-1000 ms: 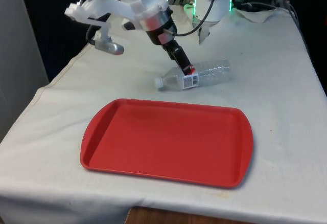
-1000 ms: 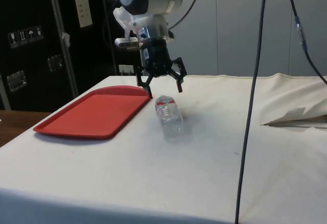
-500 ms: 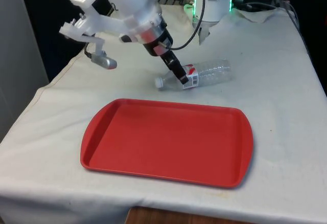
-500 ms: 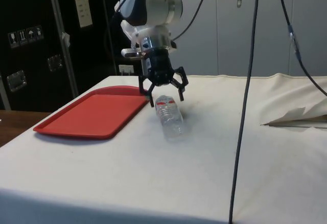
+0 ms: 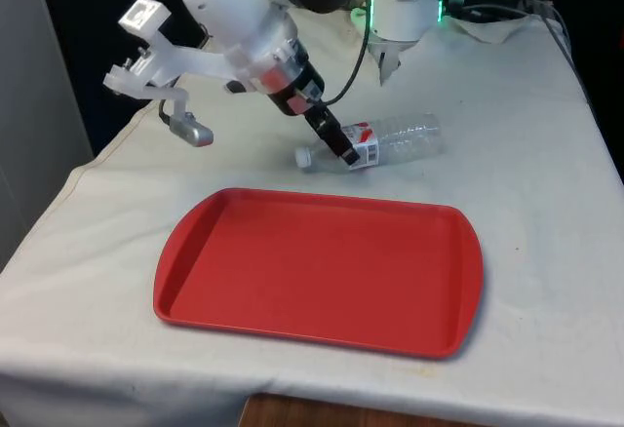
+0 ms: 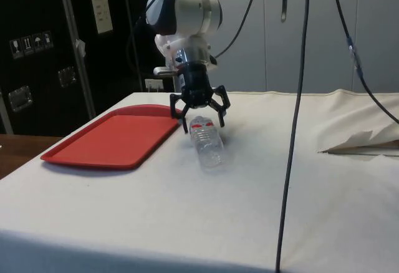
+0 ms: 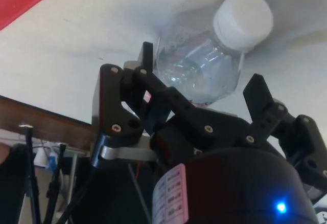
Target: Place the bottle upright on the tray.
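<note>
Since the earlier frames the gripper point(image 6: 201, 118) has been brought lower and closer to the bottle point(image 5: 375, 143), so that its spread fingers now straddle the shoulder end of the bottle instead of hanging above it. The fingers are seen apart in the side view, one on each side of the clear body, and nothing is gripped yet.

The bottle is lying on its side on the white cloth, just beyond the far long edge of the red tray point(image 5: 195, 261), close to it but not touching. Its white cap point(image 7: 242, 19) is turned toward the front view's left, and the red-and-white label point(image 5: 363, 147) sits near the neck, where the gripper is placed. The tray itself carries nothing.

The step in hand is judged to be the grasp. It would be done well if the fingers were lowered until the round body lies squarely between them, just behind the shoulder, before being closed; a grip taken too high on the curve could squeeze the bottle out sideways, and thin clear plastic is likely to dent under hard pressure. A hold near the neck end should make the later turn to upright easier, since the base can then be swung down toward the tray. The closing is best made slowly, so the bottle is not rolled away across the cloth.
</note>
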